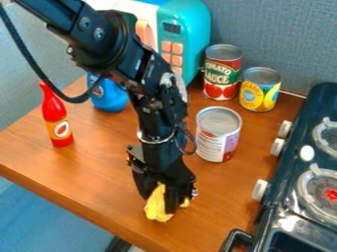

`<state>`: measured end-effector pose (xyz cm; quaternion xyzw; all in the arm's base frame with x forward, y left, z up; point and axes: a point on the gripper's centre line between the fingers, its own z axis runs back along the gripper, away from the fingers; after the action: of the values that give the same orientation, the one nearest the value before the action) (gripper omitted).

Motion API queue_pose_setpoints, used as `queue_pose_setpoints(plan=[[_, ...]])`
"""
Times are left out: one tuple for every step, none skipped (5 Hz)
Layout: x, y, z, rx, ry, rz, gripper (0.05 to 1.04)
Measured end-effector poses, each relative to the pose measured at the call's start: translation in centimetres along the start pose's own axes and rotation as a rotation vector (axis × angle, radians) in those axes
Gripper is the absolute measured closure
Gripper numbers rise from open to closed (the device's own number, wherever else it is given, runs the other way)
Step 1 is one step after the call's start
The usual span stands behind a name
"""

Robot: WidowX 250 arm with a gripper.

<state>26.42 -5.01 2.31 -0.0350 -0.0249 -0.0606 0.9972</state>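
Claw [159, 204] first: I have the black two-finger gripper pointing down near the front edge of the brown wooden table [99, 152], its fingers closed around a crumpled, soft-looking yellow object [156, 207]. Most of the yellow shows on the left side of the nearer finger, with a small bit peeking out on the right. What shape it has between the fingers I can't tell from my camera.

Behind the claw and to the right in my view, an upright metal can with a white, red and purple label [219, 142] stands on the wood. Farther back I see a red-and-green-labelled can [221, 78] just beside a shorter can with a yellow-and-blue label [260, 93]. A teal-and-white toy microwave with orange buttons [191, 24] sits at the back, partly behind my arm.

Over on the left, a slim red plastic bottle [55, 110] stands upright near a blue bottle [109, 98]. Along the right edge is a black toy stove with pale knobs [322, 101].
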Motion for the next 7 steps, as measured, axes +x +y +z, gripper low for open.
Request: queue_pose_setpoints(plan=[[-0.4, 0.3, -0.2, 0.02, 0.009, 0.045, 0.672], [-0.9, -0.6, 0.7, -0.089, -0.011, 0.004, 0.851], [-1.2, 0.5, 4.6, -0.198, -0.106, -0.017, 0.949], [-2.3, 1.7, 7.7, -0.236, -0.172, -0.027, 0.98], [-3.4, 4.3, 8.2, -0.19, -0.089, 0.01, 0.983], [-3.1, 7.0, 7.5, -0.147, 0.008, 0.046, 0.983], [-2.5, 9.4, 6.4, -0.103, 0.079, 0.053, 0.983]])
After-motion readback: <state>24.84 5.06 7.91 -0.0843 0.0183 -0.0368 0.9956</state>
